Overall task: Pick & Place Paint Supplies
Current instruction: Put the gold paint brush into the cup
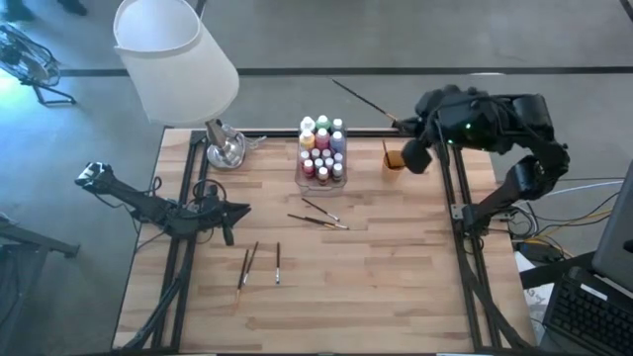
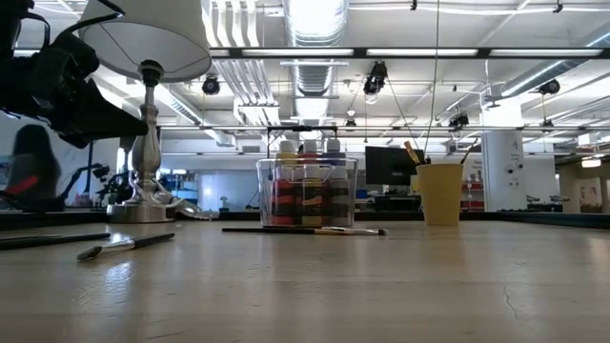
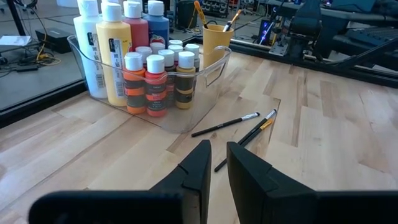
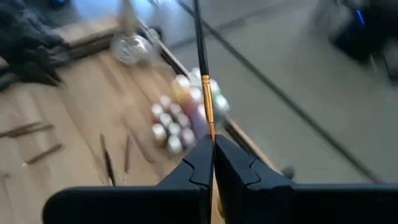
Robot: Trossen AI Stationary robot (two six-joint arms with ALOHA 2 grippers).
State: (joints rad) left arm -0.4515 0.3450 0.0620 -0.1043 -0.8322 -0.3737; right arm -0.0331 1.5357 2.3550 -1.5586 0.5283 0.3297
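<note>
Right wrist view shows the right end effector (image 4: 211,152) pinching a paintbrush (image 4: 200,62); left one's state unclear.

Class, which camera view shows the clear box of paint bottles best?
The left wrist view: the clear box is close, its paint bottles distinct. The high view shows only caps from above, the low view its side, the right wrist view a blur.

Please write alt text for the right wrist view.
The right tool is shut on a thin paintbrush, held high above the wooden table. Below it, paint bottles stand clustered, and more brushes lie loose.
</note>
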